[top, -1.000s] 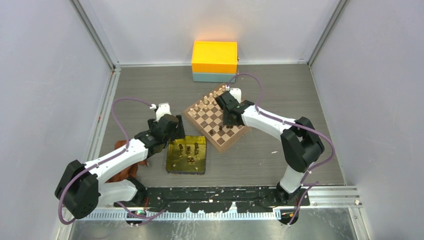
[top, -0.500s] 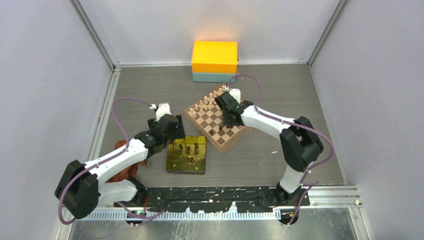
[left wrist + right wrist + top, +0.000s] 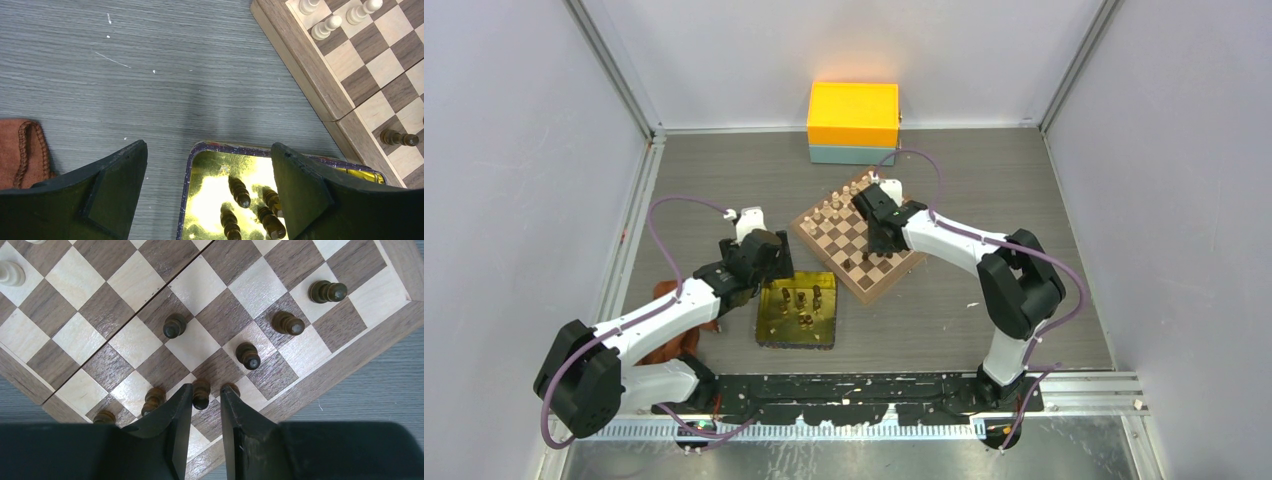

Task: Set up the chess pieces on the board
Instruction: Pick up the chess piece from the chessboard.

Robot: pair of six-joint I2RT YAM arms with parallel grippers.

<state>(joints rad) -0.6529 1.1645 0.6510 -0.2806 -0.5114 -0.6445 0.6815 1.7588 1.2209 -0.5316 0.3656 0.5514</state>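
Note:
The board (image 3: 836, 238) lies turned at an angle at mid-table. Several dark chess pieces (image 3: 248, 355) stand along its near-right edge. My right gripper (image 3: 205, 388) hovers over that edge, open. One dark piece (image 3: 201, 392) stands on the board between its fingertips, close to the left finger and with a gap to the right finger. Several more dark pieces (image 3: 239, 190) lie in the gold tray (image 3: 189, 180). My left gripper (image 3: 207, 150) hangs open and empty over the tray's far corner.
Pale chessmen (image 3: 326, 27) stand on the board's far side. An orange box on a teal base (image 3: 853, 115) sits against the back wall. A brown pouch (image 3: 22, 150) lies left of the tray, under the left arm.
The right arm's elbow has drifted slightly left; its gripper stays over the board's near edge. The left arm has not moved.

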